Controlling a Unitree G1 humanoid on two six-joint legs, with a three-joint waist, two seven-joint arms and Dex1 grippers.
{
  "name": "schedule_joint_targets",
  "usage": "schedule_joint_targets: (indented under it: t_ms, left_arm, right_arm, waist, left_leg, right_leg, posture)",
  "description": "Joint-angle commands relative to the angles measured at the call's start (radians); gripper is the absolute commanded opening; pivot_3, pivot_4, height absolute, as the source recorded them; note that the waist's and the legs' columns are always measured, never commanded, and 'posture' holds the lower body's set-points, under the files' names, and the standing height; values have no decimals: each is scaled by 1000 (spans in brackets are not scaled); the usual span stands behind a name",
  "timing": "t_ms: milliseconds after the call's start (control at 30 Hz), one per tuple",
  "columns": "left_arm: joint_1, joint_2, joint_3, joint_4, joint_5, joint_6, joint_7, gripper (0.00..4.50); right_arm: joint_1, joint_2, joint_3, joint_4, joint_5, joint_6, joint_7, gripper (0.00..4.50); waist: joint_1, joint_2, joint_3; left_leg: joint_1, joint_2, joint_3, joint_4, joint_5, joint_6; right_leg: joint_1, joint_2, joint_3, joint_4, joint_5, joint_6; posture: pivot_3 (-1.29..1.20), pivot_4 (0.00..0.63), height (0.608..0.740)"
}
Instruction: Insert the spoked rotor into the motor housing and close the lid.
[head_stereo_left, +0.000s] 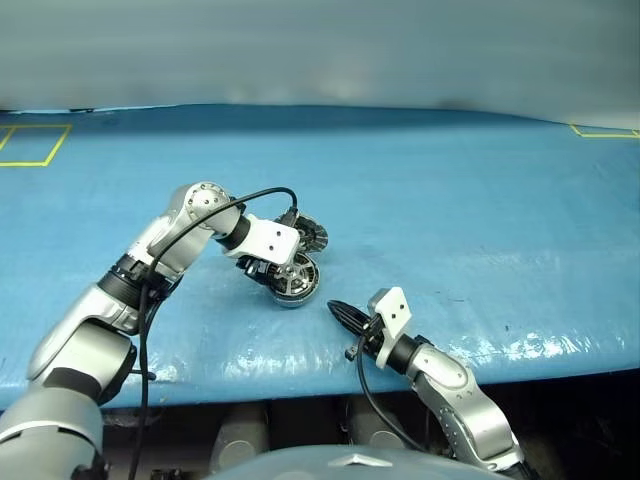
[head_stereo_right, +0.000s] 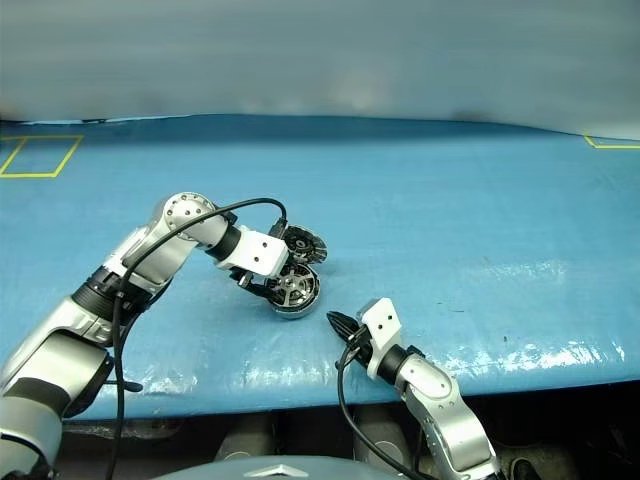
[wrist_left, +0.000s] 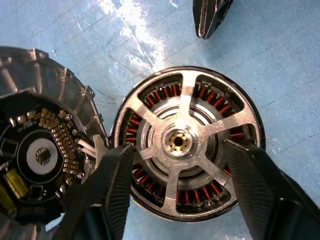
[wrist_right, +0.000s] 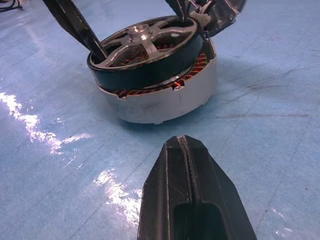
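On top of the motor housing (wrist_right: 165, 97), the spoked rotor (wrist_left: 186, 141) sat slightly tilted, not yet fully seated over the coppery windings. The lid (wrist_left: 37, 145) stood open just beside it. The left gripper (wrist_left: 175, 185) straddled the rotor, fingers spread wide, gripping nothing. The right gripper (wrist_right: 190, 195) waited nearby, closed and empty. Pressing the rotor level before swinging the lid seemed wisest.

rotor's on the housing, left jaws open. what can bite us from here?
1. In the right wrist view the spoked rotor sits proud and tilted on the motor housing, windings showing below it; closing now may jam.
2. The left gripper fingers straddle the rotor, so retracting could nudge it.
3. The lid stands open right beside a finger and could get knocked. The right gripper, shut, sits clear.
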Motion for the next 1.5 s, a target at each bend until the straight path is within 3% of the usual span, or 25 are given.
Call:
schedule_joint_targets:
  t_ms: [33,100,167,567,733,933,1200,1500]
  left_arm:
    - [-3,-1,26,-61,-38,31,-31,4474]
    - [5,4,43,-110,-81,72,-54,4474]
    - [15,15,57,-163,-129,133,-83,3954]
    - [101,72,129,-311,-223,276,-39,8]
    - [196,85,222,-403,-312,400,38,8]
    - [458,16,398,-557,-411,533,290,8]
    - [851,-207,548,-695,-420,419,641,8]
    - [1098,-355,470,-706,-379,184,800,8]
  right_arm:
    - [3,4,-4,-14,3,-10,-2,0]
    - [4,5,-5,-16,5,-10,-2,0]
    - [4,5,-5,-18,6,-8,-2,0]
    - [-17,1,-3,-15,8,6,8,0]
    - [-21,6,-18,-43,19,33,-12,0]
    - [-105,15,-31,-95,-56,231,-158,0]
    - [-340,93,-61,-99,-135,461,-323,0]
    - [-679,53,-32,84,-174,496,-247,0]
  waist:
    - [0,0,0]
    - [1,0,0]
    - [1,0,0]
    - [1,0,0]
    - [0,1,0]
    - [-2,1,0]
    - [2,0,0]
    - [3,1,0]
  left_leg:
    - [0,0,0,0,0,0]
    - [0,0,0,0,0,0]
    - [-1,0,0,0,0,0]
    - [0,0,0,0,0,0]
    - [0,0,0,0,0,0]
    - [1,1,1,0,0,0]
    - [1,0,0,-1,0,0]
    - [2,-1,3,0,0,0]
  right_leg:
    - [0,0,0,0,0,0]
    - [0,0,0,0,0,0]
    - [0,0,0,0,0,0]
    - [0,0,0,0,-2,-3]
    - [0,0,0,-1,-2,-4]
    - [0,0,1,0,-2,-4]
    - [0,-1,0,0,0,-1]
    - [1,-2,2,-3,1,-2]
  posture:
    - [0,150,740]
    - [0,150,740]
    - [0,150,740]
    - [0,150,740]
    - [0,150,740]
    - [0,150,740]
    - [0,150,740]
    - [0,150,740]
